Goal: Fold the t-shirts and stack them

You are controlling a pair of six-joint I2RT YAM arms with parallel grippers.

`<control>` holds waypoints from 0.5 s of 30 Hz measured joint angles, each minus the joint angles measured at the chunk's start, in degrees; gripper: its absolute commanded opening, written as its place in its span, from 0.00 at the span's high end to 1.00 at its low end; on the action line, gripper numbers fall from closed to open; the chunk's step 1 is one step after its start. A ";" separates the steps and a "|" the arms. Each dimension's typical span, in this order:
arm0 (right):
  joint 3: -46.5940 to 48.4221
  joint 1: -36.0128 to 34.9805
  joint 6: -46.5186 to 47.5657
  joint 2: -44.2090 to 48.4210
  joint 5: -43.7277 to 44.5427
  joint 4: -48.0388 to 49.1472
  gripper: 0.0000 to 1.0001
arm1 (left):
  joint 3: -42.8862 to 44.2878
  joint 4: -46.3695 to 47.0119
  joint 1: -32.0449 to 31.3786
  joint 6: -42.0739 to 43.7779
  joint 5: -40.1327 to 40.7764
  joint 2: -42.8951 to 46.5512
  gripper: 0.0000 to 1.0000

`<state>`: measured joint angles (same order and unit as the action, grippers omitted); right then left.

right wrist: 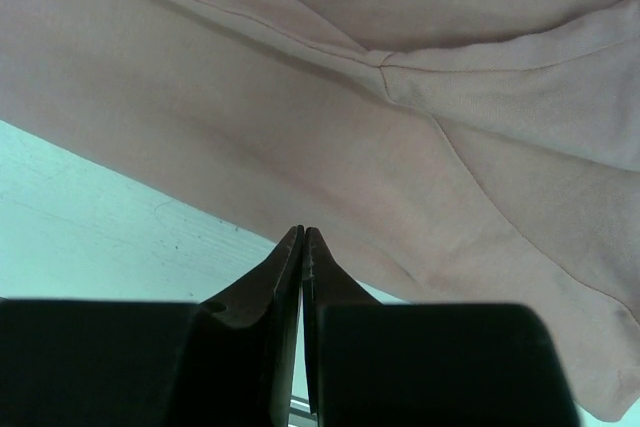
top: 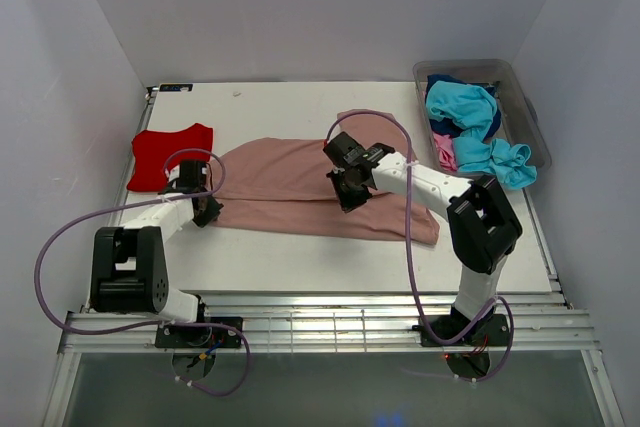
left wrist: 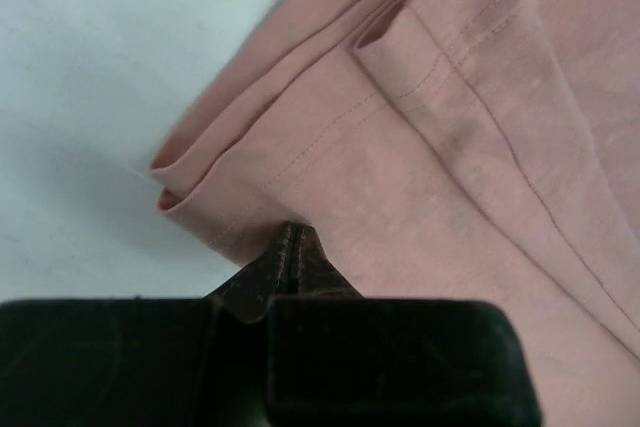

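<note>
The large dusty-pink t-shirt (top: 300,187) lies lengthwise across the table's middle, folded over on itself. My left gripper (top: 205,209) is shut at its left near corner, the tips pinching the hem (left wrist: 255,212). My right gripper (top: 347,197) is shut at the shirt's middle, its tips meeting a cloth edge (right wrist: 330,217) with bare table beneath. The red t-shirt (top: 170,155) lies flat at the far left. Turquoise (top: 465,112), bright pink (top: 444,152) and navy (top: 442,82) tees are heaped in the bin.
The clear grey plastic bin (top: 530,127) stands at the far right. White walls enclose the table (top: 300,267) on three sides. Purple cables loop off both arms. A metal rail runs along the near edge.
</note>
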<state>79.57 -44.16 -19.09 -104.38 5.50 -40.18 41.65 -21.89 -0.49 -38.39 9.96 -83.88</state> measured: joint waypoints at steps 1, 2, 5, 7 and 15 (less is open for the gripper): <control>0.04 0.00 0.00 -0.11 0.13 0.00 0.92 | -0.46 -0.37 0.02 -0.26 0.37 0.57 1.00; 0.13 0.00 0.02 -0.35 0.15 0.00 0.92 | -1.05 -0.68 0.02 -0.63 0.72 1.27 1.00; 1.16 -0.02 0.04 -1.99 0.04 -0.15 0.92 | -2.36 -2.01 0.02 -1.88 1.51 3.06 1.00; 2.36 -0.02 0.09 -3.52 -0.26 -0.13 0.92 | -2.69 -3.13 0.02 -2.80 1.86 3.69 1.00; 5.22 -0.20 0.15 -7.02 -3.06 1.75 0.92 | -3.58 -5.38 0.02 -5.44 2.95 5.25 1.00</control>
<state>84.79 -44.36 -18.94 -111.39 2.44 -38.44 38.06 -27.27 -0.47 -43.83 12.91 -78.63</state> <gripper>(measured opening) 0.078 0.022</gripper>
